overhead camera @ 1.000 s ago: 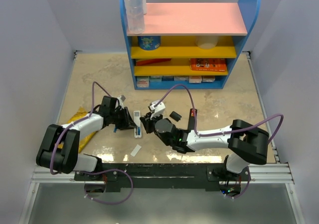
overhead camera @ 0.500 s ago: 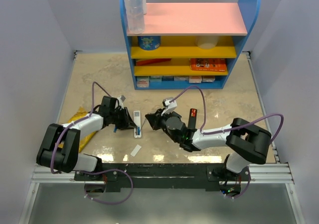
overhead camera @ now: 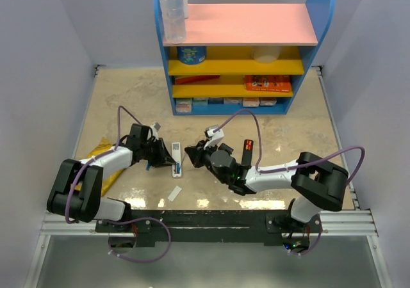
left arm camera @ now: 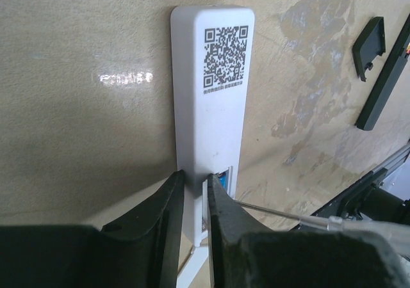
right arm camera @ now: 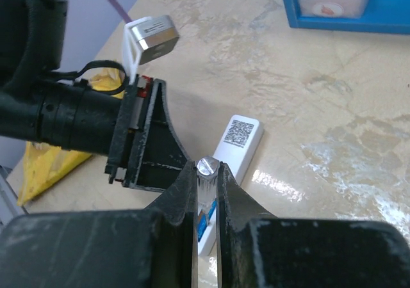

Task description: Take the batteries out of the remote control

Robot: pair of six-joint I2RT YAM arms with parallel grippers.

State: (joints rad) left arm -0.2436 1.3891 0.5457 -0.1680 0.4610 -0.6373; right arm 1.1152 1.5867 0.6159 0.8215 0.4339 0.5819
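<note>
Left wrist view: your left tool pinches the slim white plastic remote control; your right tool grips a thin grey metal stick; the blue cylindrical battery is not yet out.

We look down from above and behind the arms in the top view, far enough off to take in the whole table, with the blue shelf at its far edge. Our left wrist view sits low and close, looking along the left gripper at the white remote. Our right wrist view, equally close, looks past the right gripper toward the left gripper opposite. All three share the white remote; both wrist views catch the grey stick.
</note>
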